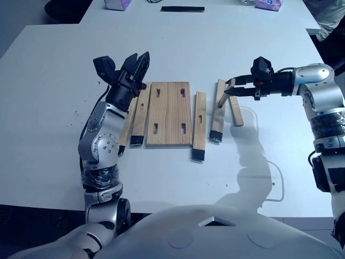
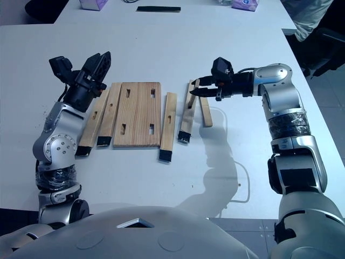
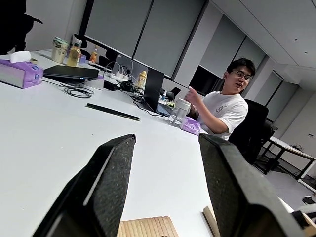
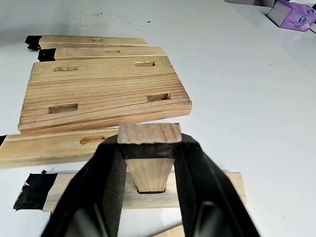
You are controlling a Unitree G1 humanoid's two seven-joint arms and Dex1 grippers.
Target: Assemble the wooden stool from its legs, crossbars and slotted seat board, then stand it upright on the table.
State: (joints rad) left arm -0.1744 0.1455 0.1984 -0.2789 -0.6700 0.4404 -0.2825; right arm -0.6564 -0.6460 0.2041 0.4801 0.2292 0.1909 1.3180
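Note:
The slotted seat board (image 1: 170,113) lies flat mid-table. Two legs (image 1: 141,114) lie side by side along its left edge, and another leg (image 1: 199,127) lies along its right edge. Further right is a fourth leg (image 1: 218,110) with a loose crossbar (image 1: 235,110) beside it. My right gripper (image 1: 226,93) is shut on a short crossbar (image 4: 149,158), whose lower end stands in that leg's slot (image 4: 143,190). Raised above the far ends of the left legs, my left gripper (image 1: 141,58) is open and holds nothing; its fingers (image 3: 98,197) are spread.
At the table's far edge lie a black strip (image 1: 182,8) and two tissue boxes (image 1: 117,4) (image 1: 268,4). White tabletop stretches in front of the parts and to the far left.

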